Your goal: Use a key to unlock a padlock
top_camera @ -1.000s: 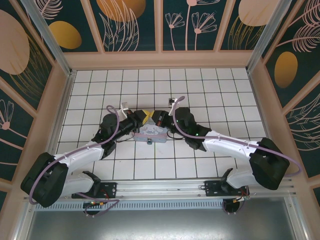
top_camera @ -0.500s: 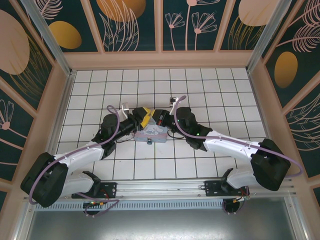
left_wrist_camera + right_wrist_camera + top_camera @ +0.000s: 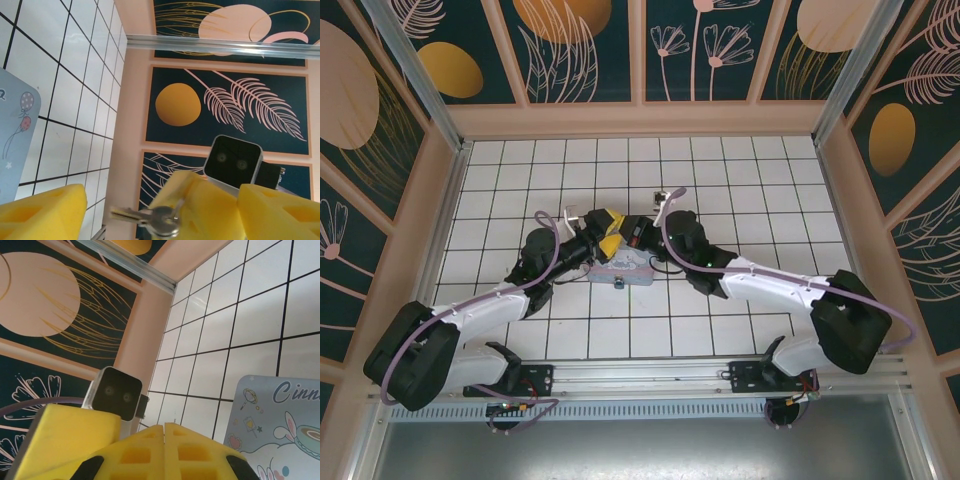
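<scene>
Table (image 3: pixel 740 180): white tiled top; both arms meet over its centre.
Tin box (image 3: pixel 628 266): pastel cartoon tin at the table centre, partly under the grippers. The top view shows most of it, each wrist view only one corner.
Left gripper (image 3: pixel 607 226): jaws wide apart. In the left wrist view its yellow fingers (image 3: pixel 40 215) sit at both lower corners, with the right gripper's tip between them.
Right gripper (image 3: pixel 164 440): in the right wrist view its fingers (image 3: pixel 145 450) are pressed together, with only a seam between them. That view hides what they hold.
Key (image 3: pixel 150 218): pale metal on a ring. The left wrist view shows it clamped at the right gripper's tip, blade towards one left finger, short of it.
Padlock (image 3: pixel 618 283): small dark item touching the tin box's near edge. Its detail is too small to tell.
</scene>
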You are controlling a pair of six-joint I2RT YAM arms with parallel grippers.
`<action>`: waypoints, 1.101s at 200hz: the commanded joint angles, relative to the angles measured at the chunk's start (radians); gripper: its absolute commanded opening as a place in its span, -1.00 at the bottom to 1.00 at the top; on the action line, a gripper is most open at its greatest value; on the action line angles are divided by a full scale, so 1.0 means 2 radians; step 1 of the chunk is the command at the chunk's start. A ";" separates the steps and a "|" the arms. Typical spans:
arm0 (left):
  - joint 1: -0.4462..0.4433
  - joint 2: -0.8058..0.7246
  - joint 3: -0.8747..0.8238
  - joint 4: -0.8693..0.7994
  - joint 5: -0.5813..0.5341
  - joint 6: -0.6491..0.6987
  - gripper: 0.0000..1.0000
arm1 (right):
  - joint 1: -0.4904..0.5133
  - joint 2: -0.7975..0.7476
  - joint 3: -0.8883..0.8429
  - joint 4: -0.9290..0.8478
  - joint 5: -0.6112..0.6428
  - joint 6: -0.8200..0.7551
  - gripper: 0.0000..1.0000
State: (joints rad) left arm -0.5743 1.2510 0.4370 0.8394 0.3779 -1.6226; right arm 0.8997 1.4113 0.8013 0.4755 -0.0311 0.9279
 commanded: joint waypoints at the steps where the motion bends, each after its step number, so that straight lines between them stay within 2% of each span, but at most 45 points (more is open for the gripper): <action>1: -0.003 -0.004 0.000 0.036 0.009 -0.006 0.48 | 0.008 0.011 0.007 0.024 -0.009 0.010 -1.00; 42: -0.002 -0.013 -0.009 0.042 0.000 -0.007 -0.01 | 0.004 0.000 -0.021 0.026 0.003 0.018 -1.00; 72: -0.002 -0.015 -0.012 0.041 -0.004 -0.007 -0.30 | 0.003 -0.006 -0.022 0.025 0.003 0.017 -1.00; 113: -0.003 -0.018 -0.011 0.034 -0.006 -0.003 -0.43 | 0.003 -0.003 -0.018 0.024 0.000 0.016 -1.00; 188: -0.002 -0.025 -0.010 0.018 -0.011 0.006 -0.81 | 0.003 -0.008 -0.020 0.022 0.000 0.015 -1.00; 210: -0.003 -0.027 -0.009 0.009 -0.013 0.014 -1.00 | 0.002 -0.010 -0.021 0.017 0.003 0.014 -1.00; 220: -0.002 -0.028 -0.008 0.004 -0.015 0.021 -1.00 | 0.000 -0.013 -0.021 0.014 0.003 0.013 -1.00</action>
State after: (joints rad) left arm -0.5617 1.2175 0.4091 0.8326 0.2928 -1.6264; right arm 0.8970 1.4090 0.7696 0.5140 -0.0105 0.9569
